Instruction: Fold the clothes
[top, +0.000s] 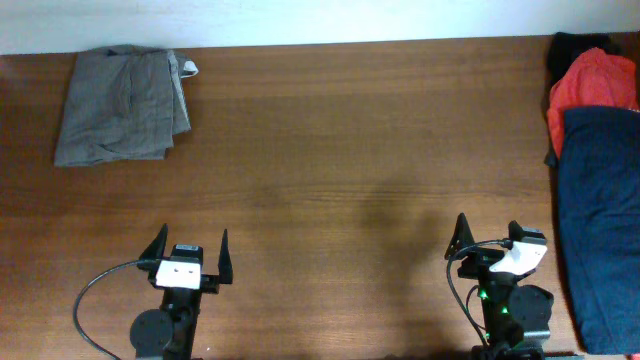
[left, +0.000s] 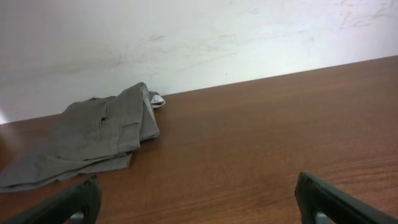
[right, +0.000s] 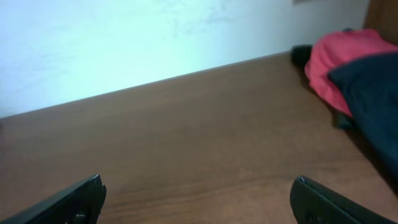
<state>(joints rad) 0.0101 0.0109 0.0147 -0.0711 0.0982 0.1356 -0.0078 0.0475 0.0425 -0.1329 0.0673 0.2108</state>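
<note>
1. Looks like a robot lab / test-bench setup.
2. Wood-grain table (top: 330, 150) pushed against a plain white wall (left: 186, 37).
3. Left arm (top: 170, 322) + right arm (top: 512, 305) at the table's near edge, w/ exposed cable (top: 85, 293).

Brown wood surface (top: 330, 150), cloth at both ends.
Grey-olive clothes (top: 122, 105) lie at far left corner; red garment (top: 595, 80) and dark blue garment (top: 600, 220) touch along right edge.
</note>
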